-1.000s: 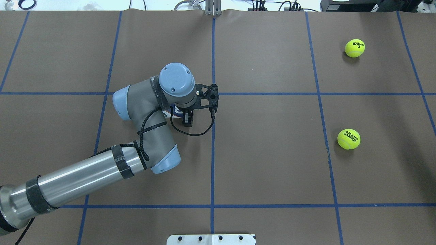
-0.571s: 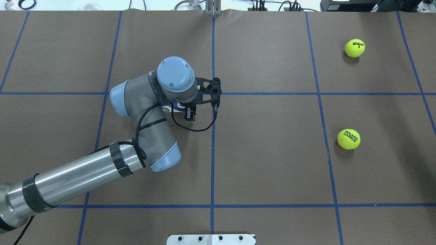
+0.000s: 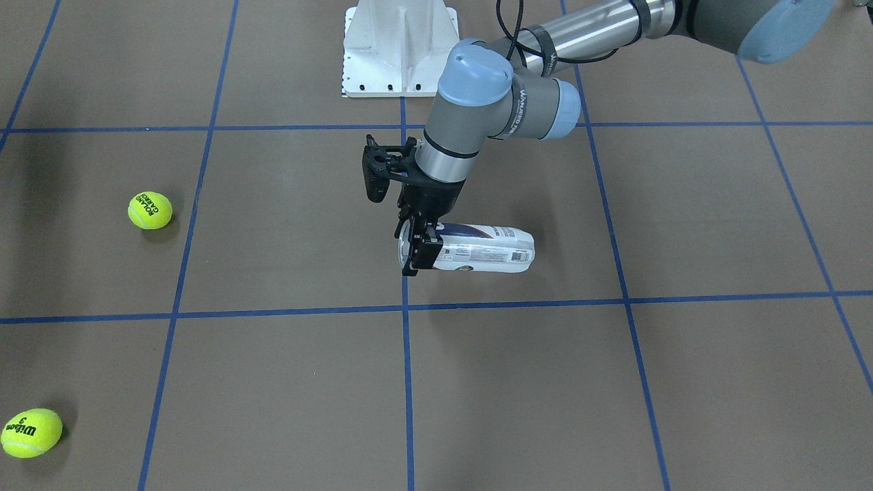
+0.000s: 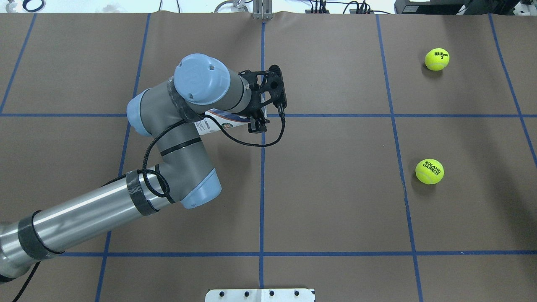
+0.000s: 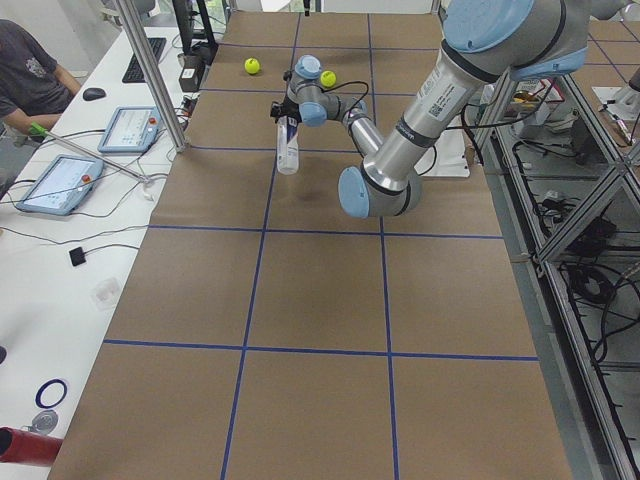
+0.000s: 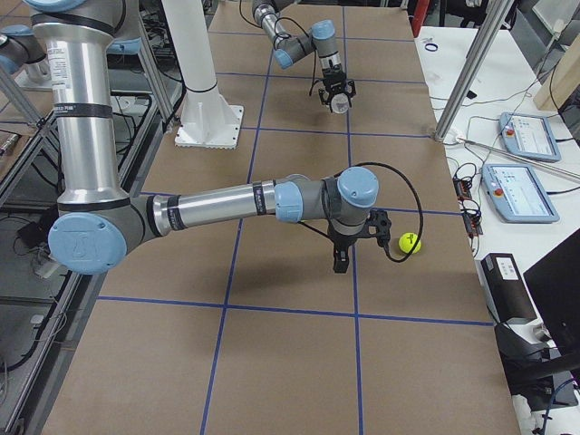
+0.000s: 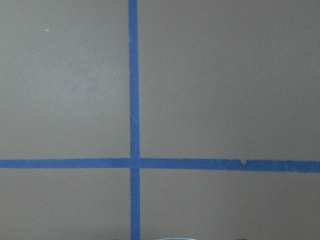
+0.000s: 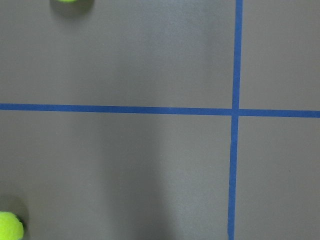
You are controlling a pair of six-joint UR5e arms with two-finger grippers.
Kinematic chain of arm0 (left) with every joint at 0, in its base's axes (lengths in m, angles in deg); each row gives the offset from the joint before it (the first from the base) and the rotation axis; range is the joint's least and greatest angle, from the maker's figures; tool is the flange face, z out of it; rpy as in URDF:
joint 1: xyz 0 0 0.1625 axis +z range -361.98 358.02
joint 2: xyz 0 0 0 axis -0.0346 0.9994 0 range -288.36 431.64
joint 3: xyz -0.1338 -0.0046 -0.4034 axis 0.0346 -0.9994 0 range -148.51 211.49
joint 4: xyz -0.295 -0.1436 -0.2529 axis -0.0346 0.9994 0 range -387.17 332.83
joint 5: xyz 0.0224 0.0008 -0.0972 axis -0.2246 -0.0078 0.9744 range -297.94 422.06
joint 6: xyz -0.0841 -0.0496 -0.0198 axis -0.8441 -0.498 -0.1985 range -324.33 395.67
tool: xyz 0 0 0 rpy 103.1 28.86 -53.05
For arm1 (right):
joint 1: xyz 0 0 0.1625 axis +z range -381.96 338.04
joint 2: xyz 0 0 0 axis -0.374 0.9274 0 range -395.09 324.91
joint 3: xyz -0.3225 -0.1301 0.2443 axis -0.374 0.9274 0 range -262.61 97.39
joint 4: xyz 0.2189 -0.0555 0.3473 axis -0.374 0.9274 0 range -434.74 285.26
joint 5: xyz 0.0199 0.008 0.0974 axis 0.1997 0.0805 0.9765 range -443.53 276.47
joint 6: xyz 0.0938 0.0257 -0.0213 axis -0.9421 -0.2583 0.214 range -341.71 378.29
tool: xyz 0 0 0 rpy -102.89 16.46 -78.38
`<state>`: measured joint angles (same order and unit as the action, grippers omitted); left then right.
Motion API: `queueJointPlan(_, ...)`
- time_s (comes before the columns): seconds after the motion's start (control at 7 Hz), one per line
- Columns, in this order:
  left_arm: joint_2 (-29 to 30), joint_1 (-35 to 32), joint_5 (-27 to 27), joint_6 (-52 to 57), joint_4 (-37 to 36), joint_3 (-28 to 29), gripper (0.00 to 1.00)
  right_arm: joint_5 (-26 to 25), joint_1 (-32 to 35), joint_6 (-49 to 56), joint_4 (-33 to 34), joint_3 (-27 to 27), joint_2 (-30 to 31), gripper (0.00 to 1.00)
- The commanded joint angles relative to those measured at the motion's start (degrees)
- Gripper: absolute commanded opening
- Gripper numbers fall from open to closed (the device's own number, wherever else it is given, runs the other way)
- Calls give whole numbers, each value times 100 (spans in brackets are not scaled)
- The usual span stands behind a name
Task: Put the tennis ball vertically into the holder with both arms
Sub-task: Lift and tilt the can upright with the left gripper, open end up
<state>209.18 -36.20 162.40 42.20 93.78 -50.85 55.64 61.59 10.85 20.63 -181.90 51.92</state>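
Note:
My left gripper (image 3: pixel 417 247) is shut on the holder (image 3: pixel 484 249), a clear tube with a navy-and-white label, close to its rim end. The tube lies about level, its closed end pointing to my left. In the overhead view the gripper (image 4: pixel 256 124) and the holder (image 4: pixel 218 121) show partly under my left wrist. Two yellow tennis balls lie at the right: a Wilson ball (image 4: pixel 437 59) far and a Roland Garros ball (image 4: pixel 429 171) nearer. My right gripper (image 6: pixel 340 261) hangs near a ball (image 6: pixel 410 242); I cannot tell whether it is open or shut.
The table is brown paper with blue tape lines (image 4: pixel 262 188). The white bolted pedestal (image 3: pixel 399 48) stands at the robot's edge. An operator and tablets (image 5: pixel 60 180) are beside the far table side. The right wrist view shows a ball (image 8: pixel 7 226) at its lower left.
My left arm has swung away from the robot and a little right, carrying the holder. More of the labelled tube now shows beside the wrist. The balls have not moved.

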Motion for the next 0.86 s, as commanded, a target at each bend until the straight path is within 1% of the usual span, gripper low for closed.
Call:
queueJointPlan(0.0,-43,28,-686,-1814,2010,33,66,338,-145,-21,-10,-274,-17,100)
queueJointPlan(0.14,-69,55,-1074,-2527,2899,155,67,339,-355,-447,-10,-475,-26,100)
queueJointPlan(0.29,-69,177,-1548,-2804,3830,392,67,322,-653,-1139,-53,-712,-122,100)
queueJointPlan(0.43,-69,387,-2118,-2894,4597,594,69,330,-813,-1642,-289,-741,-193,100)
queueJointPlan(0.57,-69,555,-2489,-2895,4961,692,70,287,-1076,-2195,-552,-828,-193,100)
queueJointPlan(0.71,-96,713,-2832,-2886,5365,736,70,77,-1461,-2844,-816,-942,-185,100)
